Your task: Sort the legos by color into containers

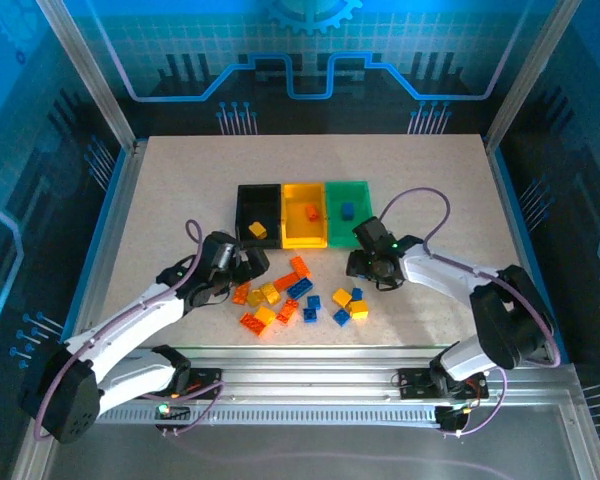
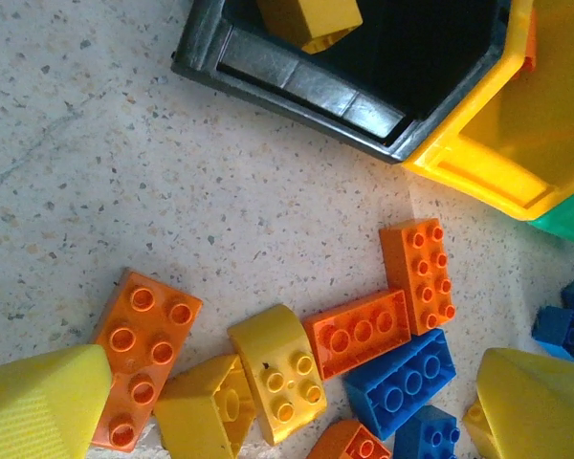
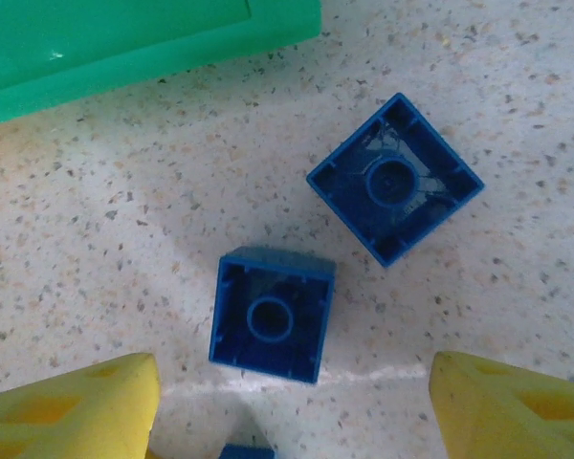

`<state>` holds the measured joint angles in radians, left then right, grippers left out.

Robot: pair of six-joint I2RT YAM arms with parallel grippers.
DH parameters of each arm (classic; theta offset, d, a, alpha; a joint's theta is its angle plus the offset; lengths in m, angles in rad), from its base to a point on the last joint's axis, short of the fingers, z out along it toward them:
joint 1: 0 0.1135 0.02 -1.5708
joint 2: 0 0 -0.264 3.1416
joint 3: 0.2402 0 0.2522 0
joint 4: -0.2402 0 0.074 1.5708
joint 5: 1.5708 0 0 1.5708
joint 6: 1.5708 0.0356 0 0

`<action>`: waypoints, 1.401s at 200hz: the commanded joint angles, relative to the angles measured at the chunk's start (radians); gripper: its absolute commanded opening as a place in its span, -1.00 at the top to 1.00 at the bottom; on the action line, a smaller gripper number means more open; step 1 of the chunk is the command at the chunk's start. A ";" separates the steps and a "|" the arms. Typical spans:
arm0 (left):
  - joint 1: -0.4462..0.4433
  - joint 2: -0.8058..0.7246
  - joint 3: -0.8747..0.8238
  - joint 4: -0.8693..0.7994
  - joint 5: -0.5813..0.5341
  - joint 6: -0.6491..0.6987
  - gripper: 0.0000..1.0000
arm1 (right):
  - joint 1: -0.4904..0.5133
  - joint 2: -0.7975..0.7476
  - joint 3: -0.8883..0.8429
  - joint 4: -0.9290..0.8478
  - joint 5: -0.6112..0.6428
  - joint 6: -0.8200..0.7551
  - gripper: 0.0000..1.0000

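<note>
Edge cut-offs, wrist views.
Left wrist: black bin point(image 2: 297, 91) and its yellow brick point(image 2: 311, 21) clipped at top edge. Right wrist: green bin point(image 3: 124, 48) clipped likewise; blue brick point(image 3: 244, 451) a sliver at bottom edge.

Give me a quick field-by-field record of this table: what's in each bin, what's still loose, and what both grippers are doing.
black plastic bin: one yellow studded brick
yellow plastic bin: one orange studded brick
green plastic bin: one blue studded brick
loose bricks: yellow, orange and blue, on the table in front of the bins
left gripper: open, above the mixed pile
right gripper: open, empty, over an upturned blue brick
</note>
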<state>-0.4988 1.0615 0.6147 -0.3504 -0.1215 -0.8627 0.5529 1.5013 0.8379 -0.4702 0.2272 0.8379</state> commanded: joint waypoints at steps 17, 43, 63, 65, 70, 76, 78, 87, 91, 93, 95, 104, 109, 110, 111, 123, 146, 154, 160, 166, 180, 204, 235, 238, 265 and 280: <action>-0.002 0.002 -0.021 0.025 0.026 -0.003 -0.98 | -0.033 0.086 0.023 0.072 -0.026 0.034 -0.36; -0.004 0.005 -0.021 0.024 0.023 -0.002 -0.98 | -0.043 0.104 0.015 0.081 -0.018 0.038 -0.11; -0.004 0.007 -0.017 0.022 0.024 0.002 -0.98 | -0.043 0.085 0.002 0.086 -0.026 0.031 0.11; -0.003 0.007 -0.017 0.022 0.025 0.002 -0.98 | -0.044 0.082 0.000 0.087 -0.027 0.030 0.13; -0.002 0.007 -0.015 0.022 0.024 0.002 -0.98 | -0.044 0.073 -0.004 0.086 -0.029 0.026 0.16; -0.003 0.008 -0.013 0.020 0.025 0.003 -0.98 | -0.043 0.060 -0.006 0.083 -0.033 0.023 0.20; -0.003 0.008 -0.013 0.021 0.025 0.004 -0.98 | -0.043 0.055 -0.008 0.081 -0.034 0.021 0.22; -0.002 0.007 -0.012 0.019 0.026 0.004 -0.98 | -0.044 0.027 -0.011 0.070 -0.041 0.012 0.26; -0.002 0.006 -0.010 0.018 0.026 0.005 -0.98 | -0.044 0.011 -0.012 0.065 -0.044 0.007 0.27; -0.003 0.006 -0.010 0.018 0.026 0.005 -0.98 | -0.044 0.003 -0.014 0.060 -0.044 0.003 0.28; -0.004 0.006 -0.009 0.018 0.026 0.005 -0.98 | -0.044 -0.006 -0.014 0.056 -0.045 0.001 0.28; -0.002 0.005 -0.005 0.013 0.028 0.008 -0.98 | -0.043 -0.049 -0.014 0.037 -0.046 -0.010 0.30; -0.003 0.005 -0.003 0.011 0.029 0.008 -0.98 | -0.043 -0.077 -0.016 0.025 -0.048 -0.020 0.30; -0.003 0.004 -0.003 0.011 0.029 0.008 -0.98 | -0.043 -0.083 -0.015 0.023 -0.049 -0.022 0.30; -0.002 0.003 -0.003 0.010 0.029 0.008 -0.98 | -0.044 -0.088 -0.014 0.022 -0.051 -0.024 0.30; -0.003 0.004 0.001 0.011 0.034 0.010 -0.98 | -0.043 -0.148 -0.004 0.001 -0.063 -0.055 0.30; -0.001 0.007 0.008 0.007 0.039 0.012 -0.98 | -0.044 -0.183 0.089 -0.042 -0.089 -0.126 0.27; -0.002 0.009 0.011 0.006 0.043 0.018 -0.98 | -0.044 -0.166 0.129 -0.054 -0.082 -0.141 0.26; -0.002 0.011 0.016 0.001 0.043 0.020 -0.98 | -0.045 -0.146 0.159 -0.057 -0.075 -0.151 0.25; -0.002 0.012 0.021 -0.005 0.042 0.022 -0.98 | -0.050 -0.117 0.191 -0.056 -0.071 -0.161 0.24; -0.002 0.009 0.031 -0.025 0.035 0.022 -0.98 | -0.067 -0.026 0.276 -0.058 -0.069 -0.176 0.23; -0.002 -0.009 0.036 -0.049 0.027 0.016 -0.98 | -0.105 0.164 0.444 -0.083 -0.039 -0.186 0.25; 0.002 -0.045 0.032 -0.083 0.017 0.015 -0.98 | -0.140 0.345 0.606 -0.120 0.007 -0.188 0.25; 0.003 -0.048 0.032 -0.089 0.015 0.017 -0.98 | -0.142 0.359 0.618 -0.125 0.007 -0.187 0.24; 0.008 -0.063 0.033 -0.126 -0.012 0.016 -0.98 | -0.157 0.454 0.713 -0.165 0.003 -0.182 0.09; 0.013 -0.062 0.035 -0.139 -0.024 0.015 -0.98 | -0.159 0.473 0.738 -0.175 -0.004 -0.177 -0.09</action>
<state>-0.4965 1.0130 0.6201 -0.4252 -0.1146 -0.8589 0.4038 1.9465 1.5093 -0.5808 0.2092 0.6598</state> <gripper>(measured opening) 0.990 0.489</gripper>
